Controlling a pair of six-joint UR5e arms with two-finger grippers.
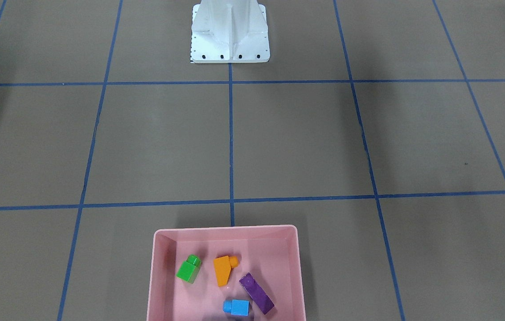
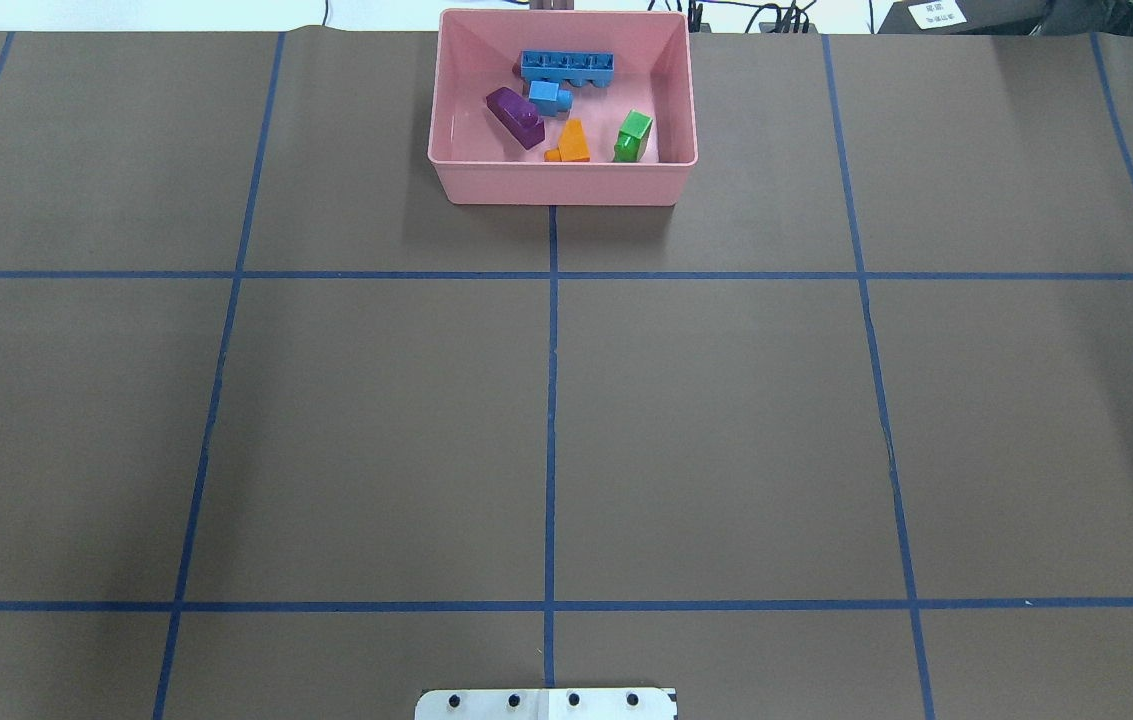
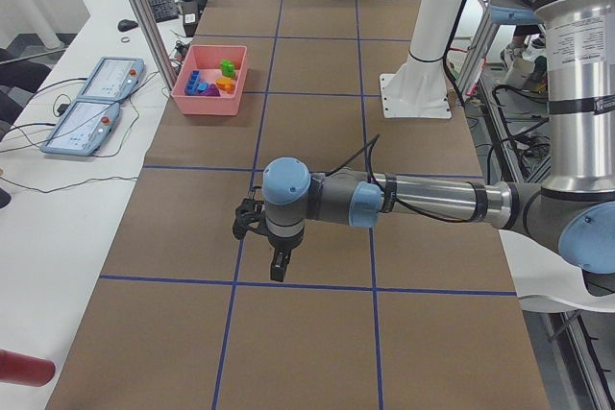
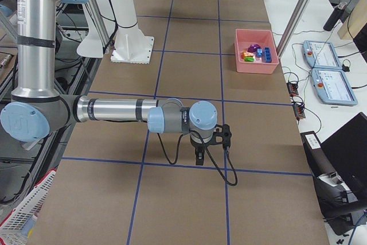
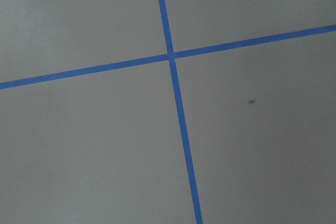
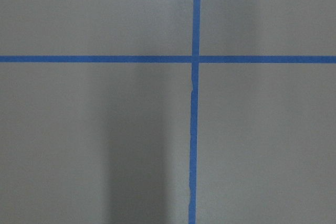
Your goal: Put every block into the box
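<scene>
At the far edge of the brown, blue-taped surface (image 2: 376,430), across from the robot's white metal base (image 1: 230,33), sits the shallow pink plastic box (image 2: 562,185). All five glossy studded toy bricks lie inside it. The long light-blue four-stud bar (image 2: 567,68) lies along the box's far wall as seen from overhead. The small light-blue cube (image 2: 550,98) is just beside it on the robot's side. The long purple brick (image 2: 515,117) lies at a slant next to the cube. The orange brick (image 2: 572,142) sits between the purple brick and the green brick (image 2: 633,136), apart from both. No brick shows on the surface outside the box.

Both arms reach out high over the surface, well away from the box. The left claw (image 3: 279,271) points down beside a blue tape line. It shows only in the side view, so I cannot tell whether its fingers are wide or narrow. The right claw (image 4: 199,158) also points down near a tape line, and its state cannot be told either. Both wrist views show only bare surface with crossing tape lines.
</scene>
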